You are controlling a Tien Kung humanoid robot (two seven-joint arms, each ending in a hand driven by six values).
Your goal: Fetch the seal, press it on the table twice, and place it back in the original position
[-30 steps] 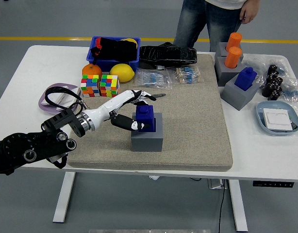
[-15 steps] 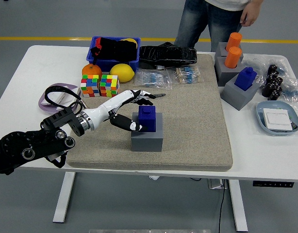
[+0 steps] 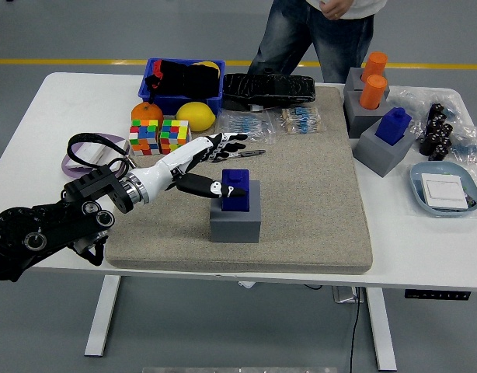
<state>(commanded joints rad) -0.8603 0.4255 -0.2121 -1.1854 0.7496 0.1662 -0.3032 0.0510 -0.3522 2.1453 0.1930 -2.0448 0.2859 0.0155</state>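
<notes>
Your blue seal (image 3: 236, 189) sits upright in its grey holder block (image 3: 235, 218), on the beige mat (image 3: 316, 202), toward the mat's left half and nearer the tabletop's (image 3: 425, 249) front edge than its back. Your left hand (image 3: 210, 166) is at the seal's left side: the thumb (image 3: 203, 186) points at the seal and its tip reaches across the seal's front, nearly to its right edge, while the other fingers (image 3: 227, 144) are spread and pass behind and above it, clasping nothing. Your left arm enters from the lower left corner. Toward the back left corner you have two puzzle cubes (image 3: 159, 136), an orange (image 3: 146, 112), a lemon (image 3: 195, 116) and a blue bin (image 3: 184, 84). Along the right edge you have a second blue seal (image 3: 393, 124) in a grey block, two orange seals (image 3: 372, 80) and a blue dish (image 3: 447, 190). A person (image 3: 316, 35) stands at the far edge.
</notes>
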